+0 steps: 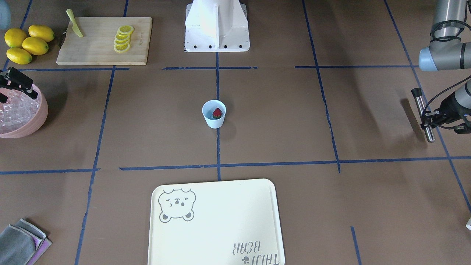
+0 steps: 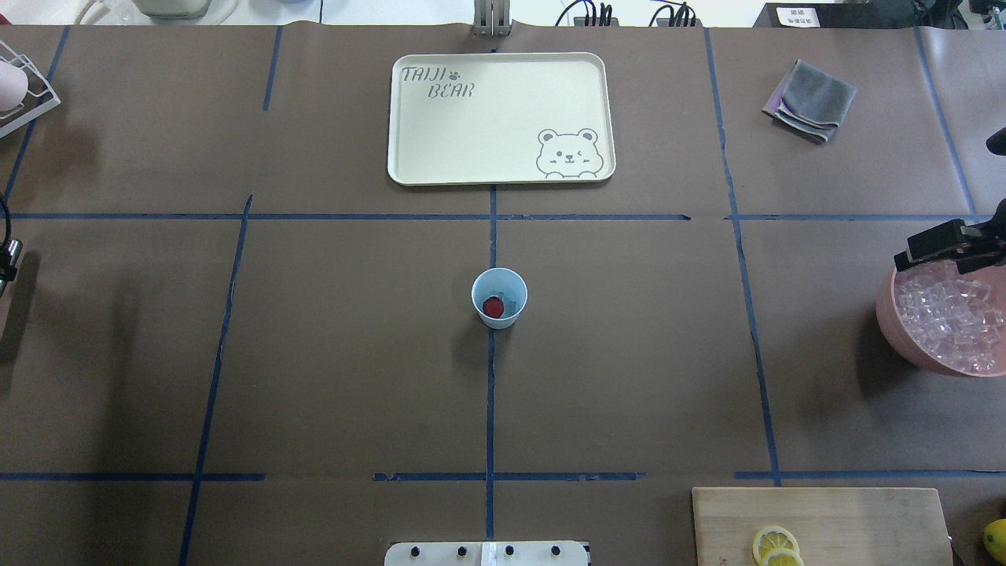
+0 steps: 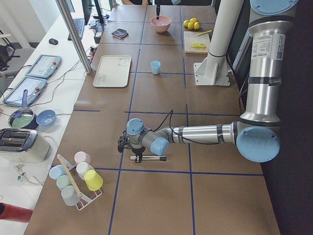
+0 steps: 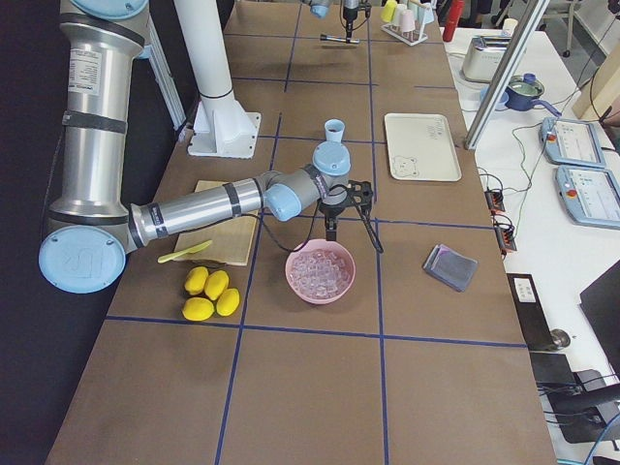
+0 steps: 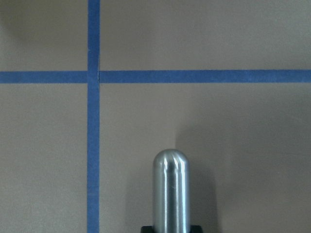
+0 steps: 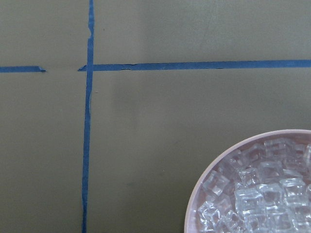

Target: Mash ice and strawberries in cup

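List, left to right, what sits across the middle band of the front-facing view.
Pink bowl of ice → light-blue cup holding the strawberry → metal pestle in the left claw.

Cup stands at table centre, strawberry inside. Tray lies beyond it. Bowl holding ice sits at robot's right.

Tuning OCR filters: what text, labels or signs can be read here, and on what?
"TAIJI BEAR": on the cream tray, by a bear drawing.
Mark on the cutting board: too small to read.
Stickers on the left arm and the right arm: too small.
White card beyond the table: blurred.
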Robot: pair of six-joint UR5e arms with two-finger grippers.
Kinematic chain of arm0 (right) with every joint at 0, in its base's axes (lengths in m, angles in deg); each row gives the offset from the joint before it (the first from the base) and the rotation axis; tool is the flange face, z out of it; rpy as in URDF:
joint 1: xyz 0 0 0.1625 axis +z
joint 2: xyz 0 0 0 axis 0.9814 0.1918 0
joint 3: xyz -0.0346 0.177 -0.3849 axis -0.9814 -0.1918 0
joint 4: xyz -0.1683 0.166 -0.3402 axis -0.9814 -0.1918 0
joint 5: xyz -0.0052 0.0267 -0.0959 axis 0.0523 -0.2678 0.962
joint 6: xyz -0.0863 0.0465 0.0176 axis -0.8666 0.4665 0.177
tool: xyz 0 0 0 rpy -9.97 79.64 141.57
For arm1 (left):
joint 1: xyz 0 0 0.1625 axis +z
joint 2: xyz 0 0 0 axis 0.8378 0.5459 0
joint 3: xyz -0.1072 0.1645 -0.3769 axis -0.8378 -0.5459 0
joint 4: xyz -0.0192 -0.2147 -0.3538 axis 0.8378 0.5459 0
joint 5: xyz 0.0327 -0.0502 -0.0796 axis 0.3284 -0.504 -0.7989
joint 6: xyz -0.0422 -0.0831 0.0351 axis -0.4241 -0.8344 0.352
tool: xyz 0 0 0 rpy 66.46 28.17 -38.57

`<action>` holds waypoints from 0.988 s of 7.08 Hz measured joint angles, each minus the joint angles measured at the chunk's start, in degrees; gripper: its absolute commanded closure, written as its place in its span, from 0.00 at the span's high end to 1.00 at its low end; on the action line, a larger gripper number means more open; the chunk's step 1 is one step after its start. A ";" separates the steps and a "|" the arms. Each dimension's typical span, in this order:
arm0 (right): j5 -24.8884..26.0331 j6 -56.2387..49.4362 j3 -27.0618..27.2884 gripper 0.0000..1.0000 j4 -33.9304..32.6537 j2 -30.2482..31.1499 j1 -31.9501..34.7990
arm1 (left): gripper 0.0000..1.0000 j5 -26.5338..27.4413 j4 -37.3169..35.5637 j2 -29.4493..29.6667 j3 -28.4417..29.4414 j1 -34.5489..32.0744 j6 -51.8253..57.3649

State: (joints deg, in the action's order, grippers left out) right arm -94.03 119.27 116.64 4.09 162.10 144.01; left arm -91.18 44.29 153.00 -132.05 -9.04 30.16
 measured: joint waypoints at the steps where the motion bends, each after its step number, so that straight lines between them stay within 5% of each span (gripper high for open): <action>1: -0.02 0.00 0.07 1.00 0.02 0.00 0.02 | 0.40 0.00 0.63 0.01 0.31 0.02 -0.01; 3: -0.14 0.06 0.34 1.00 0.06 0.00 0.05 | 0.71 0.00 0.97 0.01 0.50 0.03 -0.02; 4: -0.19 0.08 0.52 1.00 0.03 0.00 0.05 | 1.00 -0.02 1.01 0.01 0.53 0.03 -0.01; 7: -0.33 0.03 1.14 1.00 0.00 0.00 0.68 | 1.00 -1.06 0.89 -0.01 -0.30 -0.21 -0.08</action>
State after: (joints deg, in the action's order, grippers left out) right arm -94.36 119.30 117.78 4.09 162.10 144.69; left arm -92.24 45.18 152.99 -132.34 -9.25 30.08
